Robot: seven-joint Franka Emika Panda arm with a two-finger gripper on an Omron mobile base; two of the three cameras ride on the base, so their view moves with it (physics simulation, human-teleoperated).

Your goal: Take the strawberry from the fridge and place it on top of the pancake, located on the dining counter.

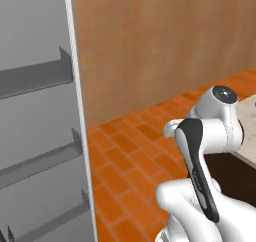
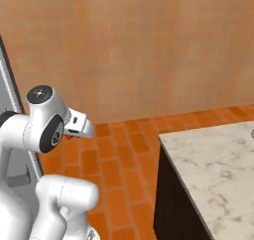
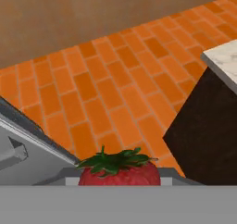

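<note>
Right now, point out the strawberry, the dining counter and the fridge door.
strawberry [image 3: 119,173], hand view, red body under the leaves.
dining counter [image 2: 213,157], right base view, bare marbled top.
fridge door [image 1: 37,121], left base view, inner panel between shelves.

Open fridge [image 1: 35,111] door beside arm [image 1: 210,151]

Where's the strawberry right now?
In the hand view, the strawberry sits bottom centre, held in the shut tool, above the brick floor between fridge door and dining counter.

Two rear base views sharing brick floor [image 1: 130,151]; close, floorward hand view.
</note>
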